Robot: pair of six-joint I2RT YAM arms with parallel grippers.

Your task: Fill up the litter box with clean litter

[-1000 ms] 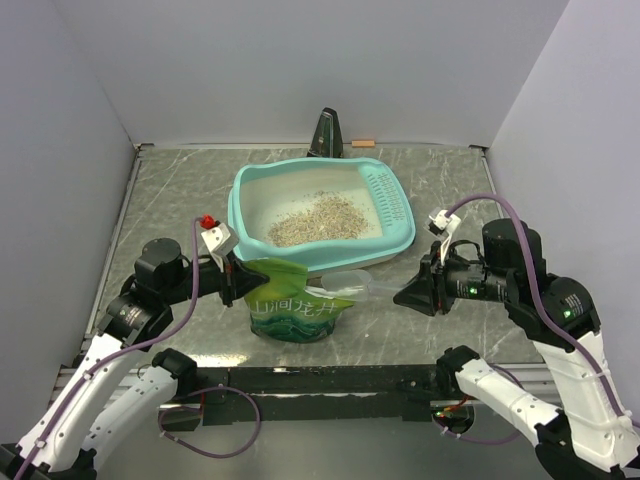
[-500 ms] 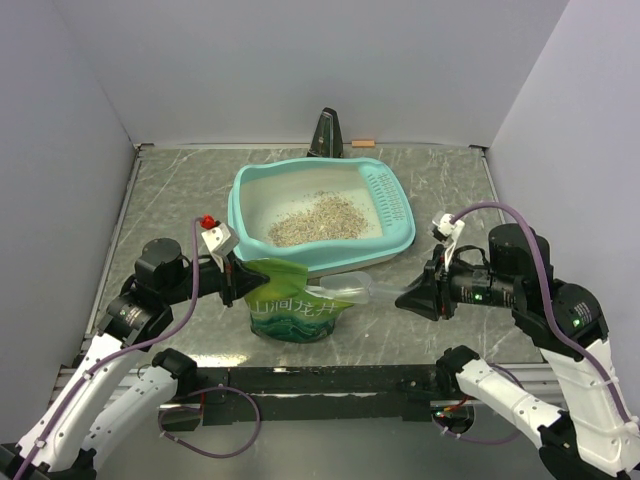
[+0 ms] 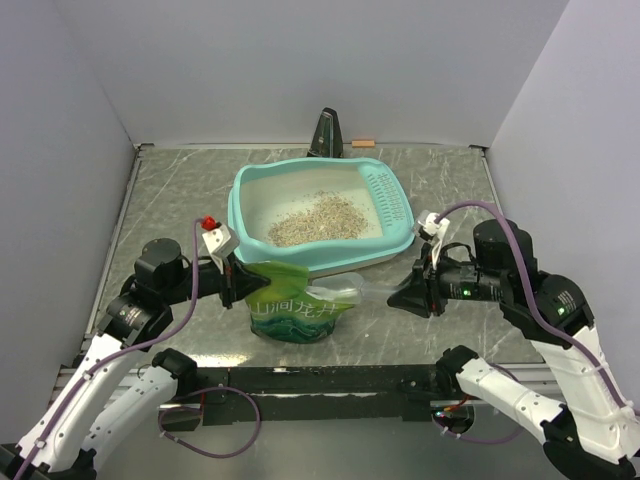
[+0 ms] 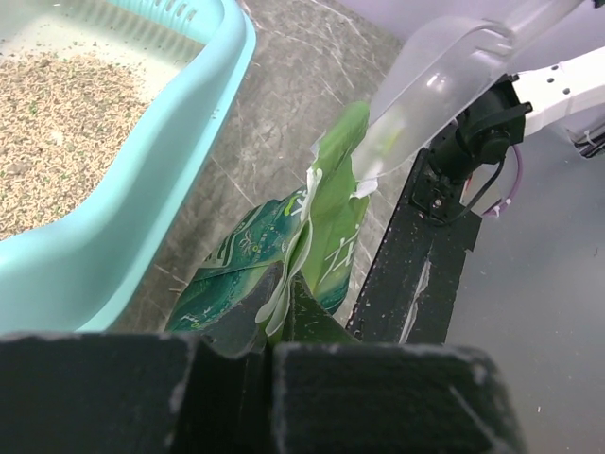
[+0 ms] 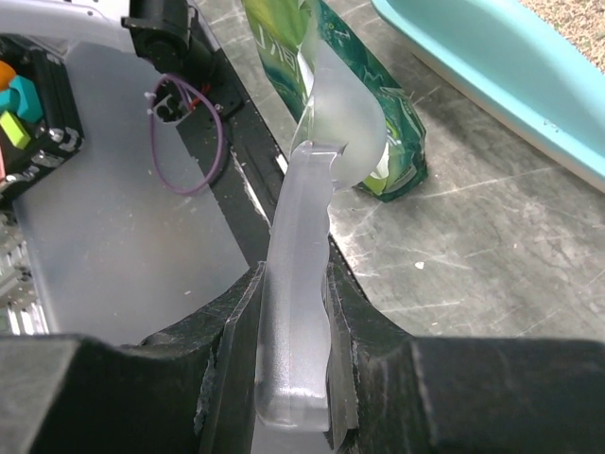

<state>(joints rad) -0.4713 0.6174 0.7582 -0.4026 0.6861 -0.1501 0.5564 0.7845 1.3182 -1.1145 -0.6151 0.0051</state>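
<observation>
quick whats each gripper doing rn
left gripper: shut, pinching the top edge of the green bag.
right gripper: shut on the handle of the clear scoop.

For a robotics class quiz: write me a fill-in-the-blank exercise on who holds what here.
The left gripper pinches the green bag at its ____ edge.
The right gripper holds a clear scoop by its ____.
The scoop's bowl reaches the opening of the ____.
A heap of litter lies in the litter box, whose slotted grid is at its ____ end.
Missing words: top, handle, bag, right.
</observation>
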